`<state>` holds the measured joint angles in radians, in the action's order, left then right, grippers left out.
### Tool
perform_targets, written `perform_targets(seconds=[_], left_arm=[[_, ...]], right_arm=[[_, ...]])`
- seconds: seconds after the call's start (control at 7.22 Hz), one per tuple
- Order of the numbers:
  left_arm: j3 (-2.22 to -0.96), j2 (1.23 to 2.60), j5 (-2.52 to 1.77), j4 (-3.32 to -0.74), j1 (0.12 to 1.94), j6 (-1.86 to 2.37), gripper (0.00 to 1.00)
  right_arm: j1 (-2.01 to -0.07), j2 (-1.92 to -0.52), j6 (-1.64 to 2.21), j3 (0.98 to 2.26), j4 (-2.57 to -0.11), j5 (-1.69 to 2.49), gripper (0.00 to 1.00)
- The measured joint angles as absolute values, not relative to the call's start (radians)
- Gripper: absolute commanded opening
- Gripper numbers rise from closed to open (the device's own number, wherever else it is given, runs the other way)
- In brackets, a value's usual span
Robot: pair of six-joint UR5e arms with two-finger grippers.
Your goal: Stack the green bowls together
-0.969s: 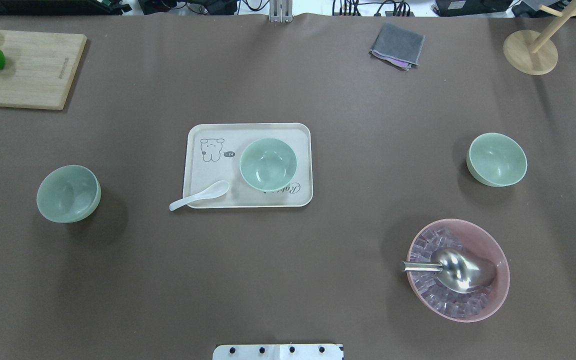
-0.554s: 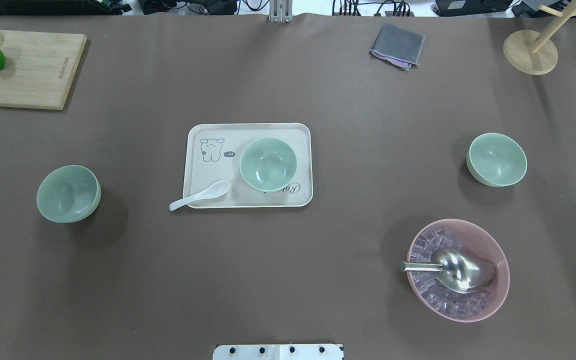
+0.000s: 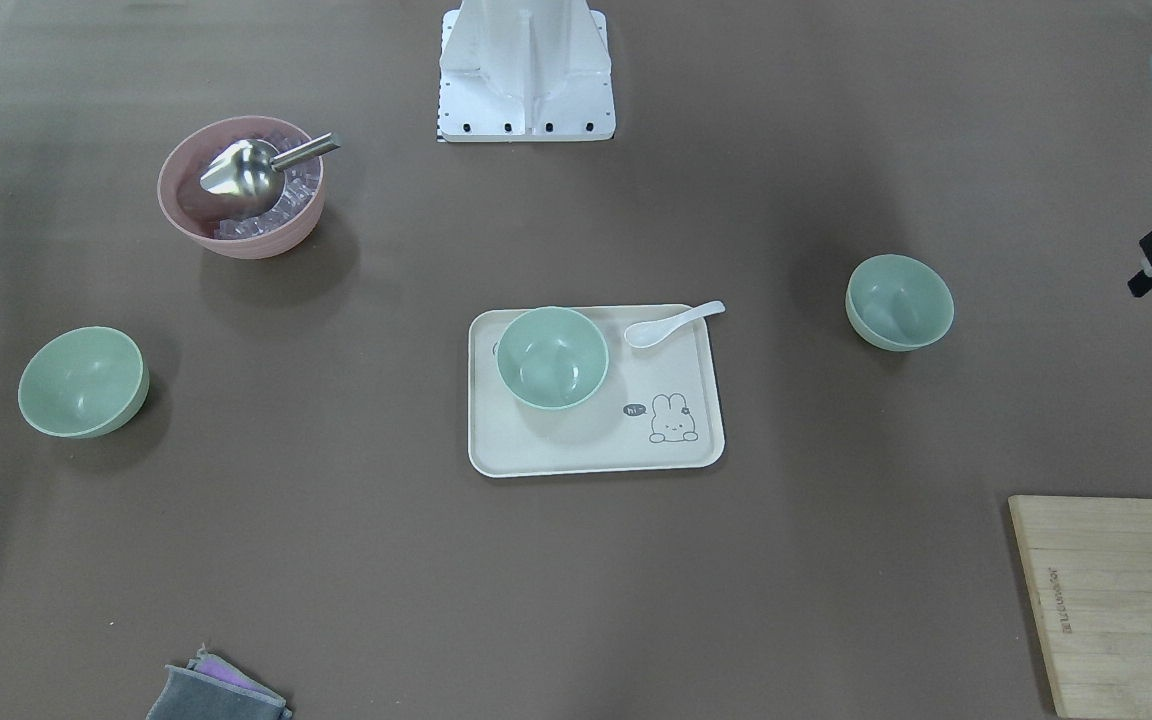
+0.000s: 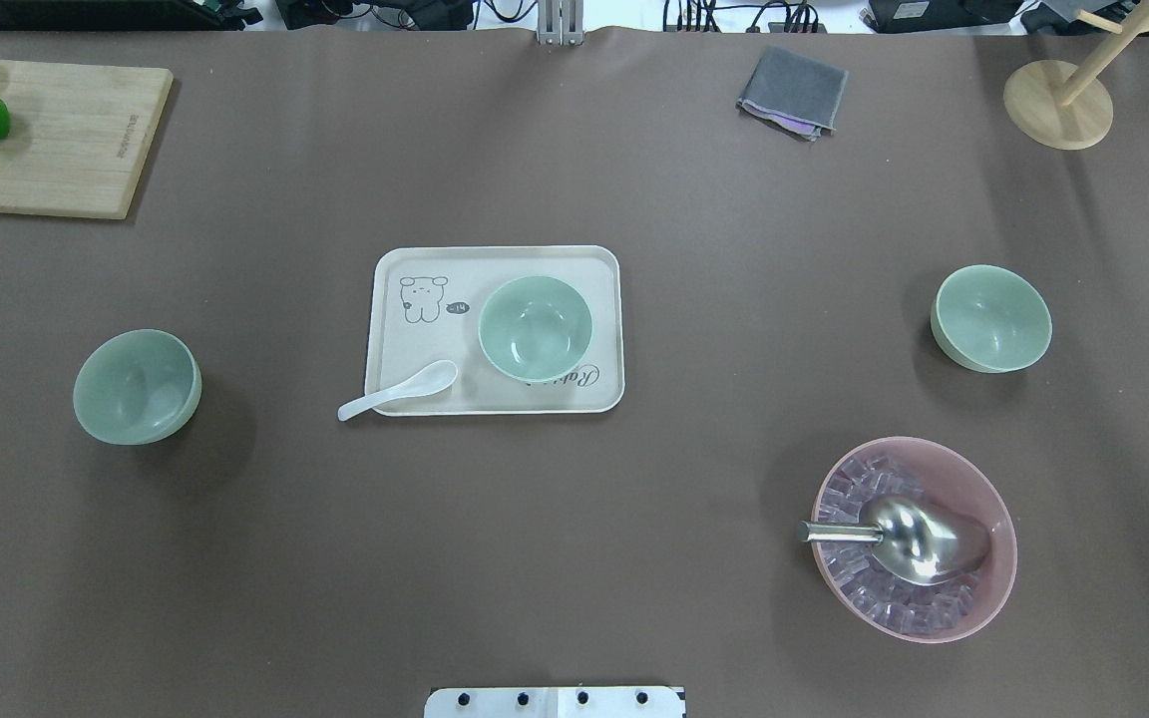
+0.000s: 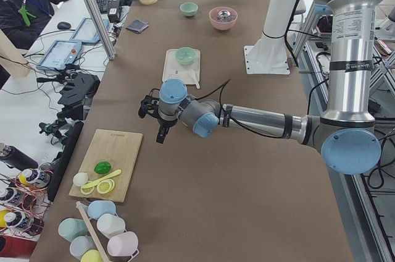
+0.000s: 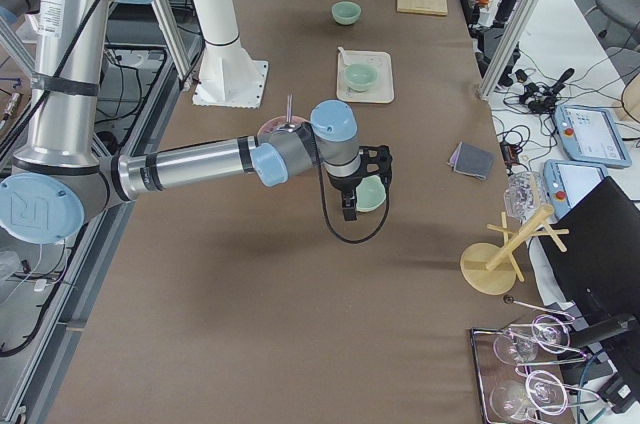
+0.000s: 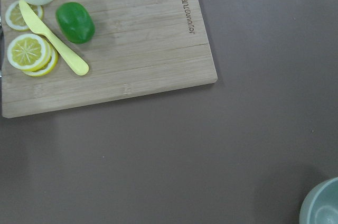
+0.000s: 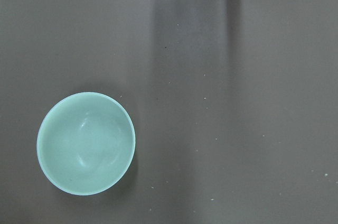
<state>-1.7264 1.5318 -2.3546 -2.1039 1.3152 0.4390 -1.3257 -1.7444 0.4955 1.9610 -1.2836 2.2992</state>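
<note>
Three pale green bowls stand apart on the brown table. One bowl is at the left and shows in the left wrist view's corner. One bowl stands on the beige tray. One bowl is at the right and shows whole in the right wrist view. My left gripper hangs above the table between the left bowl and the cutting board. My right gripper hangs to the right of the right bowl. Both are open.
A pink bowl with ice cubes and a metal scoop stands at the front right. A white spoon lies on the tray's edge. A cutting board with fruit, a grey cloth and a wooden stand sit at the back.
</note>
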Motion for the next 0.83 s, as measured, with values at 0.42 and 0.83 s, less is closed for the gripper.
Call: perform_targets(seconds=[0.42, 0.83], left_arm=[[-1.733, 1.532, -2.22, -2.196, 1.113, 0.702, 0.98], [-1.734, 1.531, -2.115, -2.201, 0.956, 0.786, 0.67]], right_arm=[[-1.249, -1.744, 0.61, 1.963, -1.223, 2.263, 1.0], [-1.244, -1.75, 0.615, 1.961, -1.19, 2.261, 1.0]])
